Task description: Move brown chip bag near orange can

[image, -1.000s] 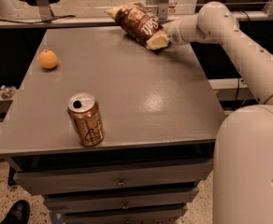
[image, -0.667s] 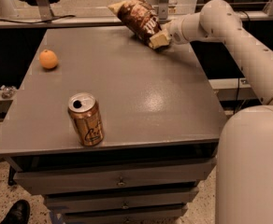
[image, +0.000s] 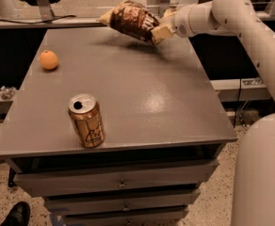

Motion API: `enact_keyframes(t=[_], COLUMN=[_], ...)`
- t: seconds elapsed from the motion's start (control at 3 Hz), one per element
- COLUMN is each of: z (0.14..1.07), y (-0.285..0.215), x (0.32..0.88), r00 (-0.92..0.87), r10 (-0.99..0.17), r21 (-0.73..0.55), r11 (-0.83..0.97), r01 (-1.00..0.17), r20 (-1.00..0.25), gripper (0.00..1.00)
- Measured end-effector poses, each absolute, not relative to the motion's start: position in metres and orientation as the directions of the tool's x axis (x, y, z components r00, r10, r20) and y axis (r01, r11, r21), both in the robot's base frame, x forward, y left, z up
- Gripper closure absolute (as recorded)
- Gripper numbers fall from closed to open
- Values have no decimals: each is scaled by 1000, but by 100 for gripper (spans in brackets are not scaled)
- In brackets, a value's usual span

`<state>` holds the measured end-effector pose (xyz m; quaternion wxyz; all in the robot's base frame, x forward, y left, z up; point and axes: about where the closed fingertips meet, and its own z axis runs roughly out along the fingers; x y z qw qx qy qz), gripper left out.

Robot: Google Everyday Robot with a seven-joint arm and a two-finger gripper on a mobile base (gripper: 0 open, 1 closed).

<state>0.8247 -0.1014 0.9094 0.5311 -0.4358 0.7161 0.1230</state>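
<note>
The brown chip bag (image: 130, 20) hangs in the air above the far edge of the grey table (image: 142, 93), tilted, one end held at the right. My gripper (image: 162, 28) is shut on that end, reaching in from the right on the white arm. The orange can (image: 86, 120) stands upright near the table's front left edge, far from the bag, with its pull-tab opening up.
A small round orange fruit (image: 49, 60) lies near the table's left edge. Drawers (image: 121, 183) run below the tabletop. My white base (image: 264, 173) fills the lower right. A dark shoe (image: 16, 214) shows at bottom left.
The bag has been lifted off the far part of the table and carried up and a little left in my gripper. The can and the fruit have not moved.
</note>
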Motion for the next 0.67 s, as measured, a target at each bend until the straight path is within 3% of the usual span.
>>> enact_keyframes(t=[0.67], z=[926], y=[-83], x=[762], r00=[11], r10=[-481], r21=[-265], r11=[465], r01=[-844], r20=[-877], gripper=[100])
